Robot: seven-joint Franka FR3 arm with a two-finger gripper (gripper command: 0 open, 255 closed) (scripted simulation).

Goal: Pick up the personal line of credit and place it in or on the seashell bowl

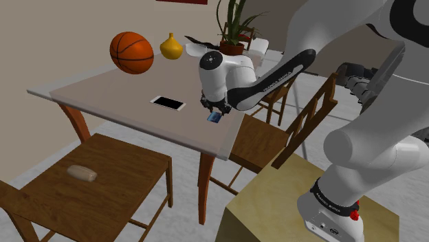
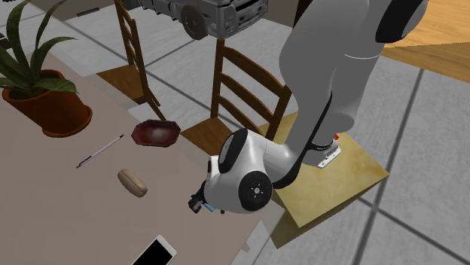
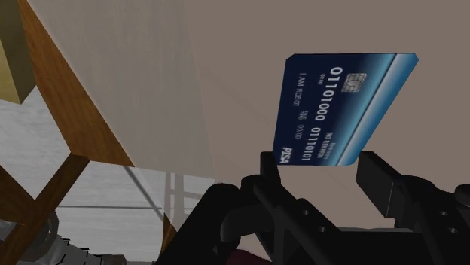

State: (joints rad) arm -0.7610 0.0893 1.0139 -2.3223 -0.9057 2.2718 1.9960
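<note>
A dark blue bank card (image 3: 339, 105) with white numbers and a chip stands tilted between my two black fingers (image 3: 374, 172), which clasp its lower edge. My gripper (image 3: 320, 162) is shut on it. In the shoulder view the gripper (image 1: 214, 111) points down with the card (image 1: 214, 117) at its tip, close over the brown table (image 1: 110, 93) near the edge facing the stand. The dark red scalloped bowl (image 2: 156, 133) sits on the table near a chair, up and to the left of the gripper (image 2: 199, 204) in the second exterior view.
On the table are a white phone (image 1: 168, 103), a basketball (image 1: 131, 52), a yellow gourd (image 1: 171, 47), a potted plant (image 2: 47, 102), a pen (image 2: 99, 150) and a tan roll (image 2: 132, 182). Wooden chairs (image 1: 89, 182) ring the table. A toy truck (image 2: 215, 15) stands behind.
</note>
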